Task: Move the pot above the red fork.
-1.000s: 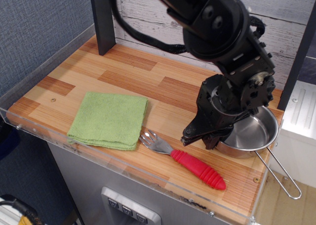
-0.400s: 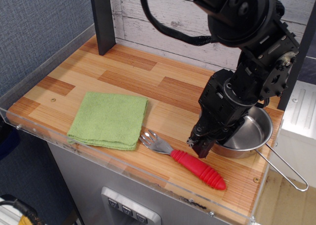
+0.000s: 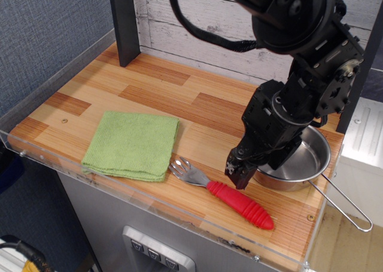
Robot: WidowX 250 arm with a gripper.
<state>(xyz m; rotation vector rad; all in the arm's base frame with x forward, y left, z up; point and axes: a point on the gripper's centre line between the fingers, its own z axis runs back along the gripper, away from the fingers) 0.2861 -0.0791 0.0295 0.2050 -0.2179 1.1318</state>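
Observation:
The pot [image 3: 305, 158], a shallow shiny steel pan with a long wire loop handle [image 3: 344, 206], sits at the right end of the wooden table, its handle reaching past the front right edge. The red fork [image 3: 239, 204] lies in front of it near the front edge, with its silver tines [image 3: 185, 171] pointing left. My gripper [image 3: 250, 173] points down at the pot's left rim. One finger [image 3: 239, 174] is outside the rim and the other is hidden inside the pot. The jaws are open at the rim.
A green cloth [image 3: 132, 144] lies flat left of the fork tines. A dark post [image 3: 124, 24] stands at the back left. A clear plastic lip [image 3: 149, 194] runs along the front edge. A white box [image 3: 365, 134] stands to the right of the table.
My arm swung right and the fingers opened at the pot's left rim. The pot turned slightly, its handle tip shifting right. Lately the gripper rose a little.

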